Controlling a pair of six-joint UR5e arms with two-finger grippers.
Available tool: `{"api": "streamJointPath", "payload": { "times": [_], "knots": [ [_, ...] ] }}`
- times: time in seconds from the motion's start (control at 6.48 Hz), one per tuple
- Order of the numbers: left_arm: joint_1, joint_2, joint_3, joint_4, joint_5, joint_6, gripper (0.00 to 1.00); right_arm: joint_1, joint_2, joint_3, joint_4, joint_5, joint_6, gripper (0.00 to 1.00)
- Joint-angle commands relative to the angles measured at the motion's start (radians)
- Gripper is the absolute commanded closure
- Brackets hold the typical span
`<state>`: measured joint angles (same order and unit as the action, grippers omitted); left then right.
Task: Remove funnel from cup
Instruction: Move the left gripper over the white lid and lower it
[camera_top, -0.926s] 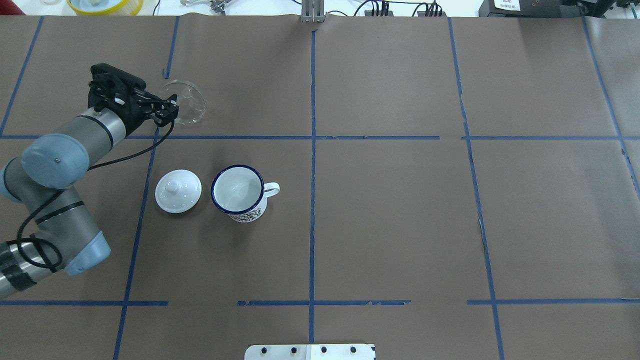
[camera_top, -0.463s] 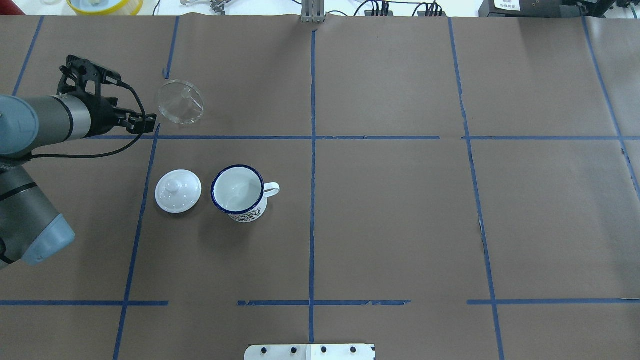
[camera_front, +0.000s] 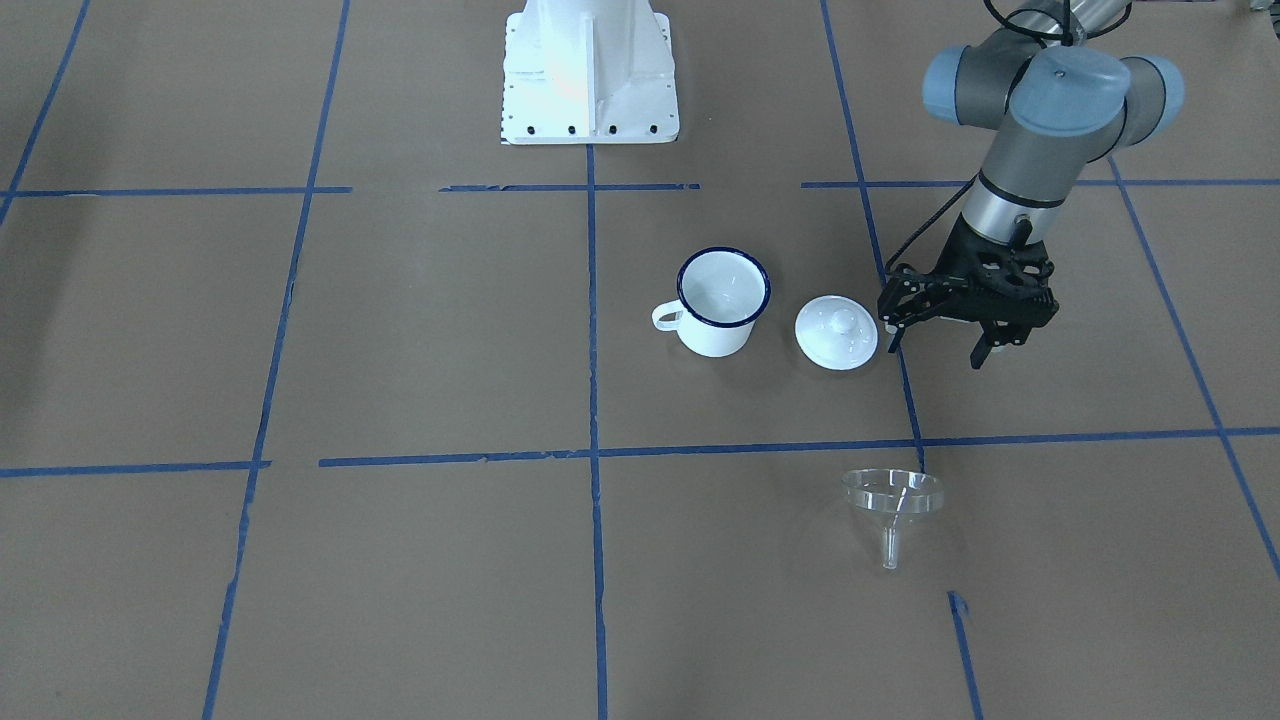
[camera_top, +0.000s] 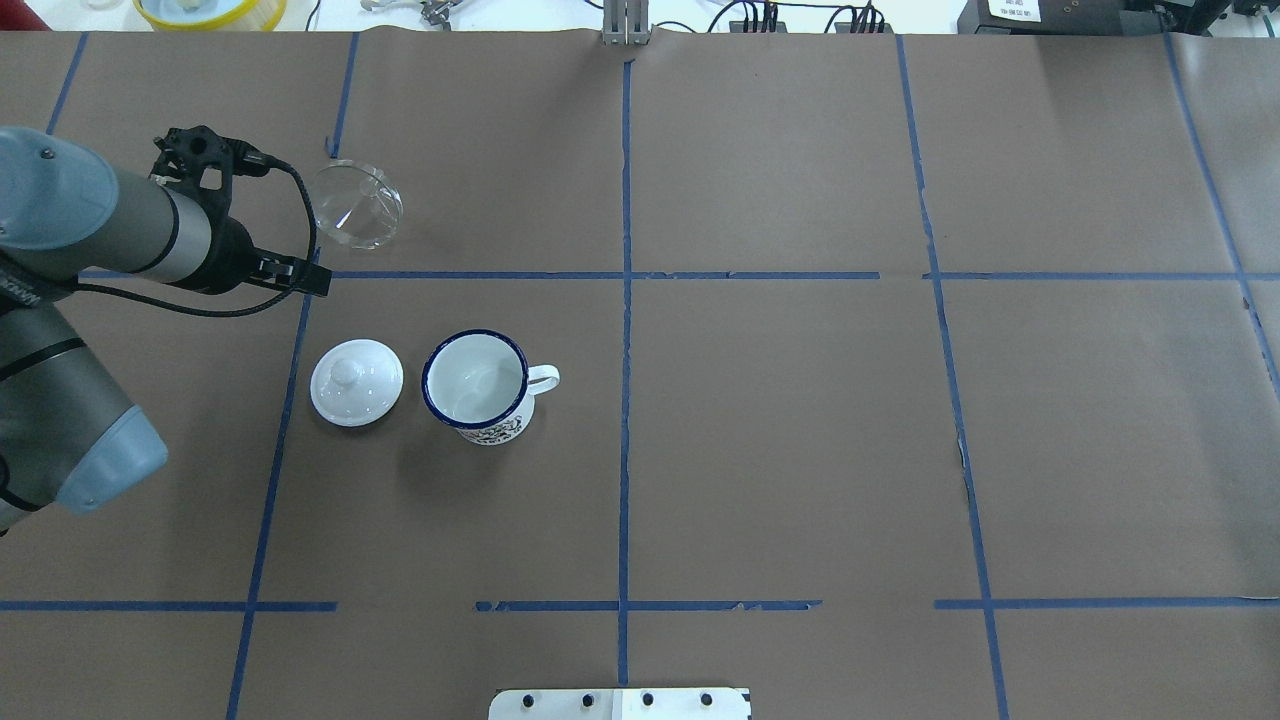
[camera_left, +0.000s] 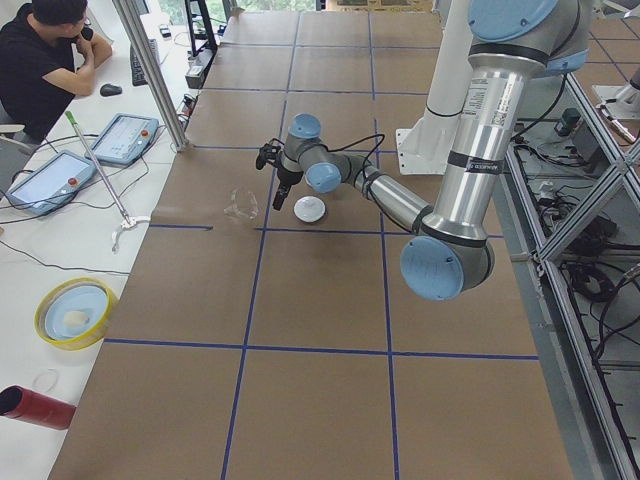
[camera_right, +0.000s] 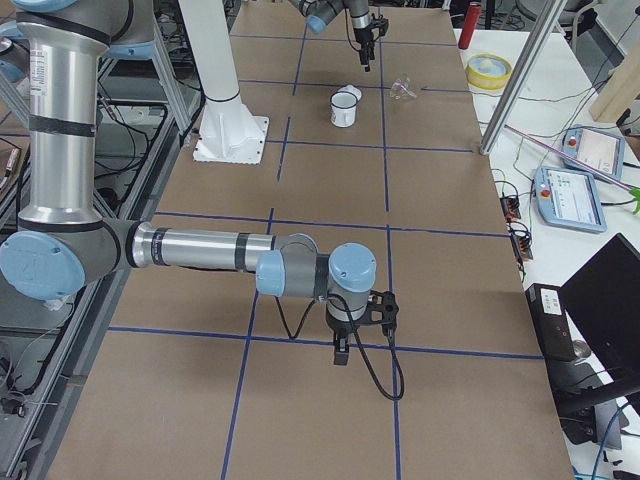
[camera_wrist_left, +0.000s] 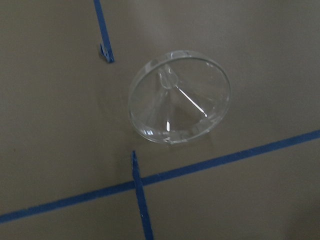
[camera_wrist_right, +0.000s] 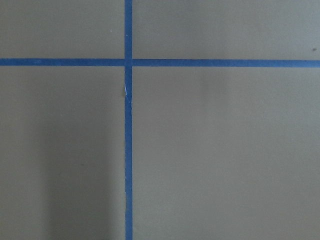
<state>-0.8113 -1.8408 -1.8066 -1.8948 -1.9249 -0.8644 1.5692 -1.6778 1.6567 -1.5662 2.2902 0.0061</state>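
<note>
Going left to right on overhead: left gripper is at the left edge, above the tape crossing, with nothing in it. I read its state from the front view, where both fingers stand spread well apart; overhead shows me mostly wrist and cable. Next is the funnel, out of the cup, tipped on the brown paper in the far-left cell, just past the cross tape line. It's clear of the gripper and well apart from the cup. Overhead gives me little more than its round rim. The front view shows the bowl with the spout sticking out toward that camera. The left wrist cam looks straight down on it beside a tape crossing. A white lid with a knob sits in the nearer cell, just beside the cup on its left, not touching. The cup is upright, blue rim, nothing inside, handle toward the robot's right. Overhead picks up a dark pattern on its near wall; the front view sees only the plain white far wall. Both left cells lie left of the centre tape line. The right gripper shows up only in the right side view, low over the paper at the table's right end, far from the objects. I can't tell from there whether its fingers are apart or together. Its wrist cam shows only paper and a blue tape cross.
</note>
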Motion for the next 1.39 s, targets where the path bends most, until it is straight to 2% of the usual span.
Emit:
{"api": "streamJointPath", "payload": {
  "times": [0.0,0.31,0.62,1.23],
  "knots": [
    [0.009,-0.070,0.054,0.068,-0.033,-0.155,0.00,0.000,0.001,0.000,0.000,0.000,0.000,0.00],
    [0.070,-0.078,0.105,0.065,-0.025,-0.185,0.00,0.000,0.000,0.000,0.000,0.000,0.000,0.00],
    [0.081,-0.072,0.089,0.066,-0.026,-0.194,0.00,0.000,0.001,0.000,0.000,0.000,0.000,0.00],
    [0.145,-0.061,0.082,0.068,-0.025,-0.251,0.10,0.000,0.000,0.000,0.000,0.000,0.000,0.00]
  ]
}}
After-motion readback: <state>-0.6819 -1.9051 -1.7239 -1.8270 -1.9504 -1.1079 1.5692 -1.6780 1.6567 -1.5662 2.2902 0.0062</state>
